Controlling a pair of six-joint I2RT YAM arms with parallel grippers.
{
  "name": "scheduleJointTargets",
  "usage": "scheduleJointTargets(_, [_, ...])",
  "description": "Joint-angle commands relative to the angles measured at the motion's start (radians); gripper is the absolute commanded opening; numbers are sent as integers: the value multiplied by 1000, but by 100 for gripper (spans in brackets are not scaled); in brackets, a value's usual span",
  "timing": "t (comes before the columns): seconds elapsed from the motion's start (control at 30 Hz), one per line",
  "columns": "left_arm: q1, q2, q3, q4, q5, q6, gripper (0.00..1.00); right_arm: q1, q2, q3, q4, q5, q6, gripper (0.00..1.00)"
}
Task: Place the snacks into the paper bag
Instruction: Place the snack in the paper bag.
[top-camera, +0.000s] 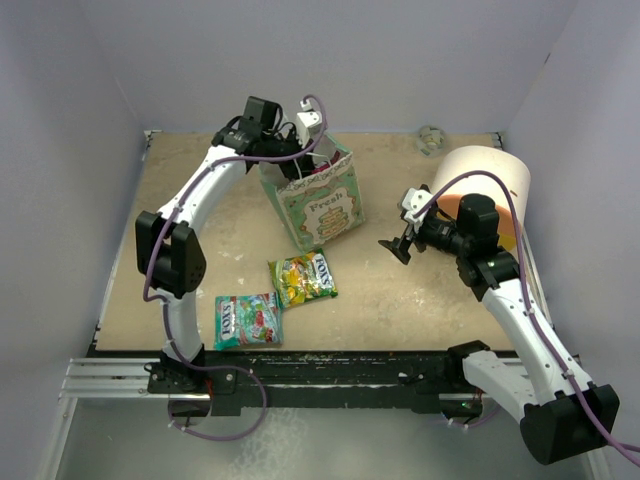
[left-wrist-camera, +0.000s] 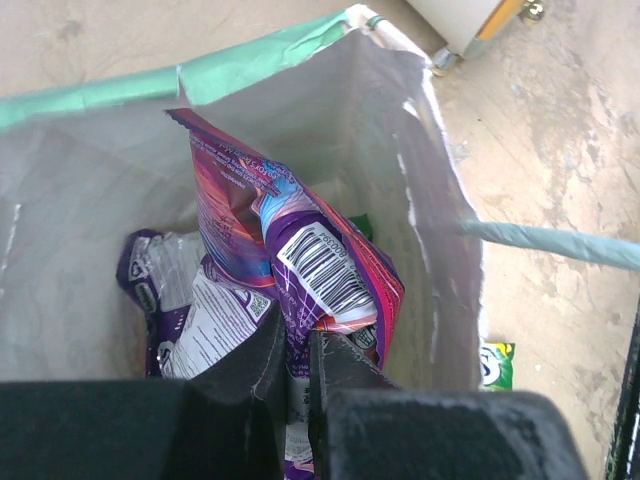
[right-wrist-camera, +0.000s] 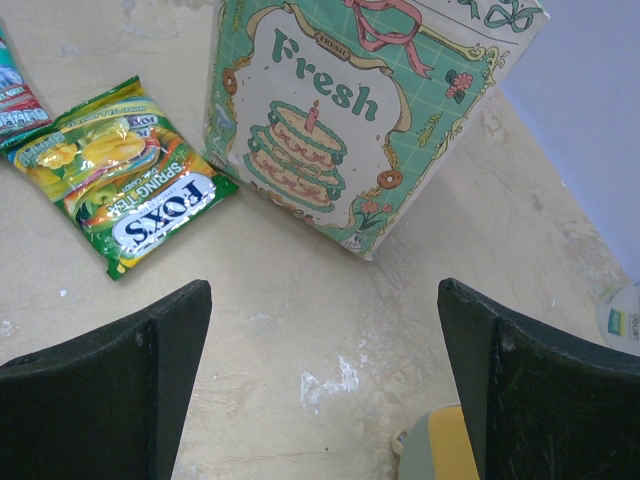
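Left gripper (left-wrist-camera: 298, 348) pinching purple packet (left-wrist-camera: 322, 272), long axis roughly upright in paper bag (left-wrist-camera: 90, 200); right gripper (right-wrist-camera: 325, 385) wide.

Matt printed finish on the small mint-green paper gift bag (right-wrist-camera: 330, 130), plain white and creased inside. Glossy, crinkled plastic film on the purple-and-pink candy packet (left-wrist-camera: 300, 250) within; same shine on the flat yellow-green fruit candy packet (right-wrist-camera: 120, 175) and the teal-and-red candy packet (top-camera: 248, 320). Rough, scuffed tan wood-like tabletop (right-wrist-camera: 260, 290), smeared chalky white. Matt, faintly grainy black plastic on the right gripper (right-wrist-camera: 322, 300) fingers (right-wrist-camera: 110, 380). Bare brushed metal rail (top-camera: 110, 378) at the near edge.
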Motion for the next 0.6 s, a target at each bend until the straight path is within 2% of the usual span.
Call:
scheduleJointTargets(0.0, [-30, 23, 95, -94, 96, 58, 8, -5, -9, -2, 38, -7, -12, 96])
scheduleJointTargets(0.17, [-68, 27, 103, -148, 73, 125, 15, -5, -9, -2, 38, -5, -12, 96])
scheduleJointTargets(0.37, [-78, 20, 102, -148, 72, 132, 22, -5, -7, -2, 38, -6, -12, 96])
scheduleJointTargets(0.57, [-77, -2, 100, -128, 32, 160, 37, -5, -6, -2, 38, -6, -13, 96])
